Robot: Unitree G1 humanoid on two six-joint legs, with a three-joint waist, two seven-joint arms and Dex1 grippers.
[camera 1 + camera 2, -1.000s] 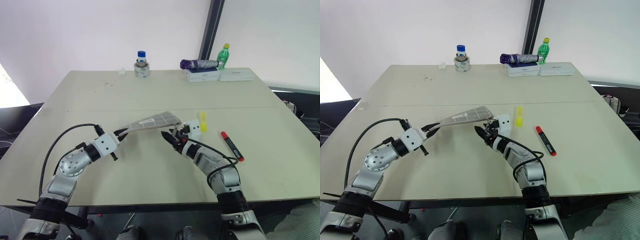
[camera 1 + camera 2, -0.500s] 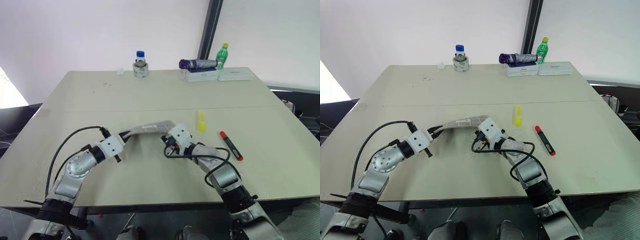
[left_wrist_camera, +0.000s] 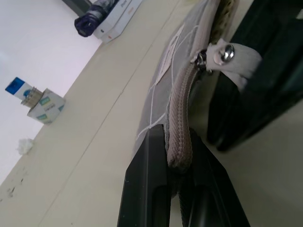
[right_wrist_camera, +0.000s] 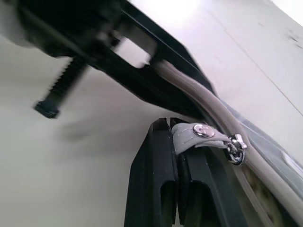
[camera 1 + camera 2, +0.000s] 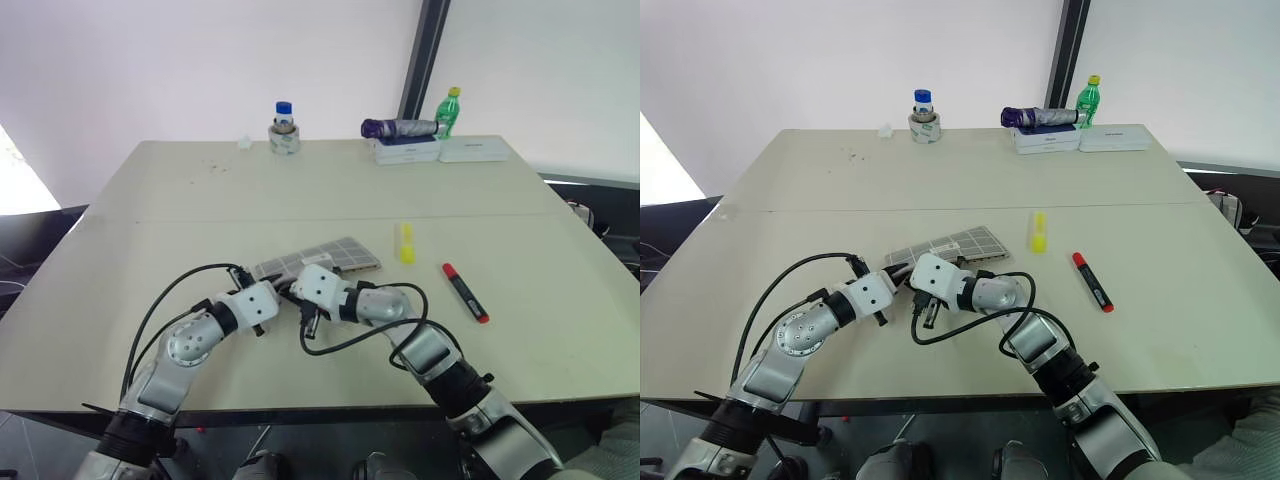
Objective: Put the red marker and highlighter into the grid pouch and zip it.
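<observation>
Meanwhile left gripper [image 3: 177, 189] pinches grid pouch [image 5: 330, 258] edge, right gripper [image 4: 177, 156] clamps zipper tab [image 4: 199, 135]; highlighter [image 5: 405, 243], red marker [image 5: 464, 291] lie at 3 o'clock, apart

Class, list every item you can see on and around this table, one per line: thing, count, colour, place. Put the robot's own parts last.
grid pouch: 1, grey with white grid, near middle of table
zipper tab: 1, grey, at pouch edge
highlighter: 1, yellow, right of pouch
red marker: 1, black and red, right of highlighter
jar: 1, blue-capped, far edge
green bottle: 1, far right
purple bundle: 1, on white boxes
left gripper: shut on pouch edge
right gripper: shut on zipper tab
</observation>
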